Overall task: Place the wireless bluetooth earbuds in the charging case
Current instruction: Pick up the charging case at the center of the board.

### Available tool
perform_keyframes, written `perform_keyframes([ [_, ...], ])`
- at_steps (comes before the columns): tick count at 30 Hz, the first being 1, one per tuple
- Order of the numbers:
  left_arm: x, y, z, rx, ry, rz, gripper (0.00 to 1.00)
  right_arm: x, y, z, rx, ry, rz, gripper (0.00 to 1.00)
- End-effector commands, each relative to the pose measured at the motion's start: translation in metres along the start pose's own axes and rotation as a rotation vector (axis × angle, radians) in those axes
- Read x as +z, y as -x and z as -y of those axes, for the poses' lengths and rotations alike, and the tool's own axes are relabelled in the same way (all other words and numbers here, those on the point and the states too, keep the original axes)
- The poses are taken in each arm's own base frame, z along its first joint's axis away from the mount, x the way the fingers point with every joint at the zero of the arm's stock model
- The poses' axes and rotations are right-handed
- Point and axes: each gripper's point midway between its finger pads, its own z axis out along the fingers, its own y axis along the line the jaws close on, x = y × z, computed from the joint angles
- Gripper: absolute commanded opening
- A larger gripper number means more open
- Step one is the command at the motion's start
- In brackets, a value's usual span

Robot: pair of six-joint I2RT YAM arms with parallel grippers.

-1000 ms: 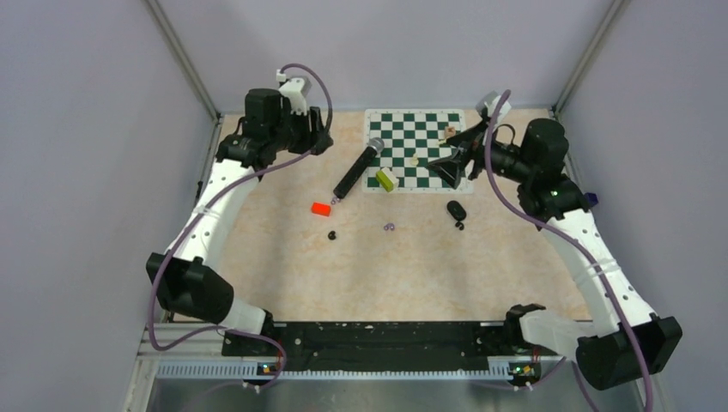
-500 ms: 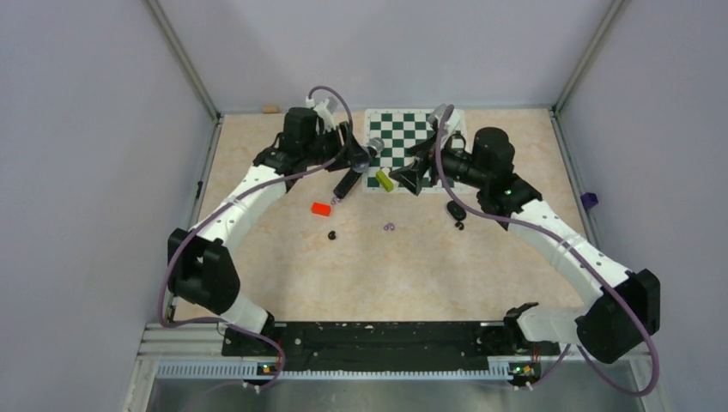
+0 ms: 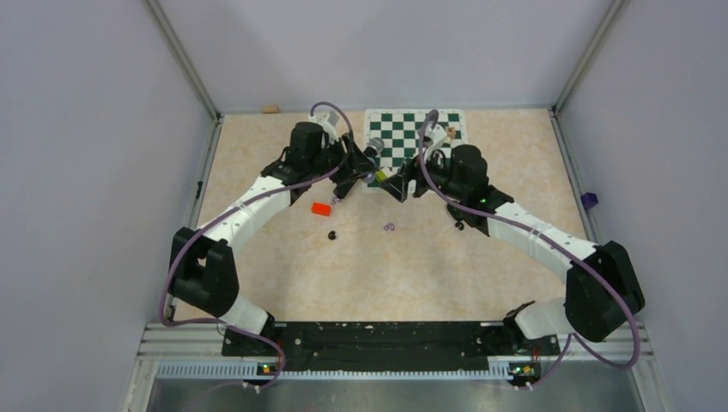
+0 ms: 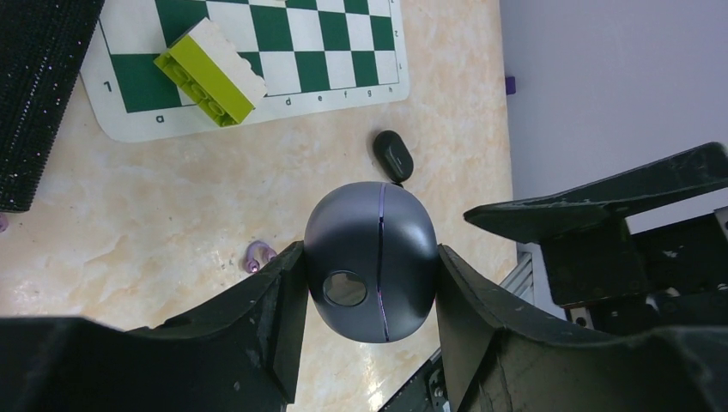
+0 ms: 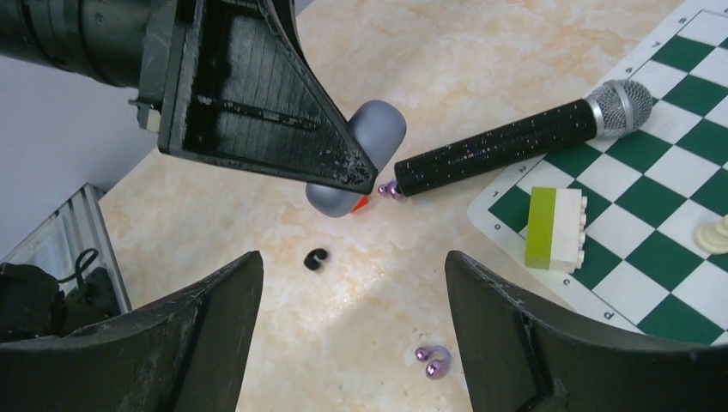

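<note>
We see both arms meeting over the far middle of the table (image 3: pixel 412 283), their grippers just beside each other at the near left corner of the chess mat (image 4: pixel 283 51). Metal rails and plain walls run along the left and right edges. The broadest stretch of tabletop lies between the small items and the near edge, crossed only by the two forearms.

Along the mat's border we read the figure 1 and the letters a and d to h. We make out no other writing.

The left gripper (image 4: pixel 367 262) clamps the charging case (image 4: pixel 378 223), a grey rounded shell, held above the surface. Its seam is shut, so we see nothing of its inside. The right gripper (image 5: pixel 352 257) has its fingers spread wide, with nothing between them.

The earbuds lie loose on the table:
- One black bud (image 5: pixel 316 257) lies left of centre.
- The purple piece (image 5: pixel 432 360) lies near the centre.
- A second black bud (image 3: pixel 459 226) lies towards the right edge, close against the right forearm.

A dark oval item (image 4: pixel 392 154) rests near the mat's near edge. The microphone (image 5: pixel 515 142) lies slanted across the mat's left edge, and a green and white brick (image 5: pixel 554 227) sits on the mat.
</note>
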Motion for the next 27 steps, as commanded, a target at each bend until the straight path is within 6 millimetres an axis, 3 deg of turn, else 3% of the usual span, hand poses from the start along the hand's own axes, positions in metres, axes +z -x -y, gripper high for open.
perform_keyframes([
  [1,-0.008,0.011,0.02,-0.013,-0.071,0.057,0.21,0.005,0.007,-0.013,-0.046,0.018,0.078,0.77],
  [17,-0.012,0.003,0.025,-0.082,-0.121,0.05,0.25,0.043,-0.014,-0.013,-0.086,-0.02,-0.01,0.75],
  [27,-0.007,-0.005,0.017,-0.111,-0.111,0.031,0.25,0.046,-0.014,-0.037,-0.087,0.052,-0.006,0.75],
])
